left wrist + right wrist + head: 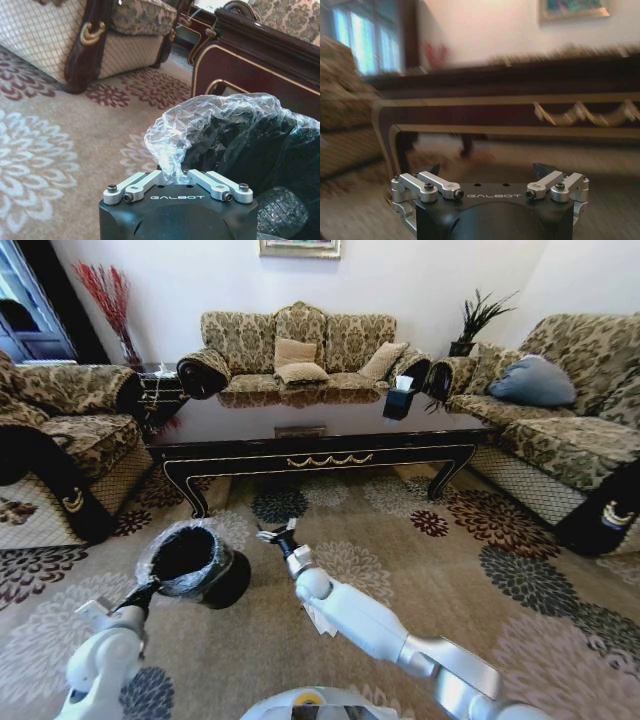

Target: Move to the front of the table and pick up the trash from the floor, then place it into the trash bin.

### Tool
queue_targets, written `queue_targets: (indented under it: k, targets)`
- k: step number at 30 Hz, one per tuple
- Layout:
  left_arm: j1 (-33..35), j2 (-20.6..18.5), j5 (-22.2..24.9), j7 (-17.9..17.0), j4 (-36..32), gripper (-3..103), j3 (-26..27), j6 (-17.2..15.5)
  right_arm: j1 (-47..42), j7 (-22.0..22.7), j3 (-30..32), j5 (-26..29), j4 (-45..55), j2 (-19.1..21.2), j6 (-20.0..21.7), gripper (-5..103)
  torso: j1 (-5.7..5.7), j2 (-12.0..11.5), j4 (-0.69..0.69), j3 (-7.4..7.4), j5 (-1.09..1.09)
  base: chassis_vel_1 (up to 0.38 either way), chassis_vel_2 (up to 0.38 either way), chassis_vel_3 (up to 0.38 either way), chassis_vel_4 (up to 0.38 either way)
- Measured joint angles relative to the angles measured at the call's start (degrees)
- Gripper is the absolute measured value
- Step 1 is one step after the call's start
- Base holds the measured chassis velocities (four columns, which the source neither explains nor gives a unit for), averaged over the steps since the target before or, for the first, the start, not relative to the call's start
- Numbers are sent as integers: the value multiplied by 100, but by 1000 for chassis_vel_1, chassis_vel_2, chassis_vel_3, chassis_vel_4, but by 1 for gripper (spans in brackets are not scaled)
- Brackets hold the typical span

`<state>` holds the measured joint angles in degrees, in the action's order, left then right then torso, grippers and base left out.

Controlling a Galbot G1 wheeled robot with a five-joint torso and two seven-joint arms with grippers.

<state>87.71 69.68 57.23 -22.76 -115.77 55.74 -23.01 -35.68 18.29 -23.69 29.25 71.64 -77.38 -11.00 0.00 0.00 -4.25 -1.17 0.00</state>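
A: Bin position? Grip state?

B: Trash bin sits on the carpet, near left, with its mouth facing up. Left gripper is at its near rim, jaws pinched closed on the liner bag.

A: How would it handle?

B: Light, I judge. Small, little inside as far as I can see. The liner is thin crinkly film: soft, slippery, and it could tear or pull off the rim. Film alone looks a weak hold; better to take the stiff rim with the film.

A: Right arm?

B: Right gripper hangs low over the carpet just right of the bin, jaws spread wide, nothing between them.

A: Trash?

B: White patch that reads as the paper sheet lies flat on the carpet under the right forearm, near centre. Flat and limp; hard to get a finger under on pile. Pinch at a lifted edge or corner.

A: Room?

B: Open carpet right and near. The table apron and legs close off the far side; an armchair crowds the left.
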Motion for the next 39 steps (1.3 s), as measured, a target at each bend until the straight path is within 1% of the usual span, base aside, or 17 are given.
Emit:
queue_targets:
  k: [1, 2, 4, 7, 12, 16, 17, 19, 21, 23, 27, 28, 31, 33, 34, 38, 39]
  targets:
    - [25, -21, 5, 1, 0, 4, 45, 5, -80, 74, 65, 119, -12, 32, 212, 100, 0, 0, 0, 0, 0, 0, 0, 0, 0]
    - [25, -21, 5, 1, 0, 4, 45, 5, -80, 74, 65, 119, -12, 32, 212, 100, 0, 0, 0, 0, 0, 0, 0, 0, 0]
    - [63, -28, 6, 1, -21, 4, 95, 7, -207, 152, 138, 271, -72, 70, 494, 100, 0, 0, 1, 0, 0, 0, 0, 0, 0]
    - [95, -7, 5, 0, -90, 4, 131, 6, -348, 101, 194, 268, -228, 81, 629, 100, 0, 0, 2, 0, 0, 0, 0, 0, 0]
    - [154, 15, 3, -7, -217, 4, 199, -2, -592, 16, 165, -96, -712, 54, 693, 100, 0, 0, 0, 0, 0, 0, 0, 0, 0]
    - [236, 19, 0, -12, -271, 4, 273, -6, -726, 137, 118, -772, -1377, -78, 722, 100, 0, 0, 2, 0, 0, 0, 0, 0, 0]
    - [236, 19, 0, -12, -271, 4, 273, -6, -726, 137, 118, -772, -1377, -78, 722, 100, 0, 0, 2, 0, 0, 0, 0, 0, 0]
    - [269, 20, 0, -11, -289, 4, 317, -6, -751, 227, 122, -1076, -1632, -149, 738, 100, 0, 0, 1, 0, 0, 0, 0, 0, 0]
    - [290, 17, 0, -11, -303, 4, 373, -5, -807, 335, 123, -1119, -1769, -191, 808, 100, 0, 0, 2, 0, 0, 0, 0, 0, 0]
    - [297, 16, 0, -12, -311, 4, 395, -6, -841, 349, 117, -1071, -1772, -193, 827, 100, 0, 0, 2, 0, 0, 0, 0, 0, 0]
    - [307, 17, 6, -28, -372, 4, 443, -6, -1006, 355, -48, -399, -1421, -126, 942, 100, 0, 0, 1, 0, 0, 0, 0, 0, 0]
    - [307, 17, 6, -28, -372, 4, 443, -6, -1006, 355, -48, -399, -1421, -126, 942, 100, 0, 0, 1, 0, 0, 0, 0, 0, 0]
    - [286, 46, 48, -111, -546, 4, 460, -14, -1044, 524, -216, 103, -862, -39, 1230, 100, 0, 0, 2, 0, -1, 0, 0, 0, 0]
    - [261, 87, 193, -193, -841, 4, 471, -73, -1042, 792, -327, 367, -495, 23, 1513, 100, 0, 0, 3, 1, 0, 0, 0, 0, 0]
    - [261, 87, 193, -193, -841, 4, 471, -73, -1042, 792, -327, 367, -495, 23, 1513, 100, 0, 0, 3, 1, 0, 0, 0, 0, 0]
    - [155, 150, 354, -349, -1282, 4, 433, -207, -1021, 1140, -545, 884, -138, 164, 1932, 100, 0, 0, 0, 1, 1, 0, 0, 0, 0]
    - [155, 150, 354, -349, -1282, 4, 433, -207, -1021, 1140, -545, 884, -138, 164, 1932, 100, 0, 0, 0, 1, 1, 0, 0, 0, 0]
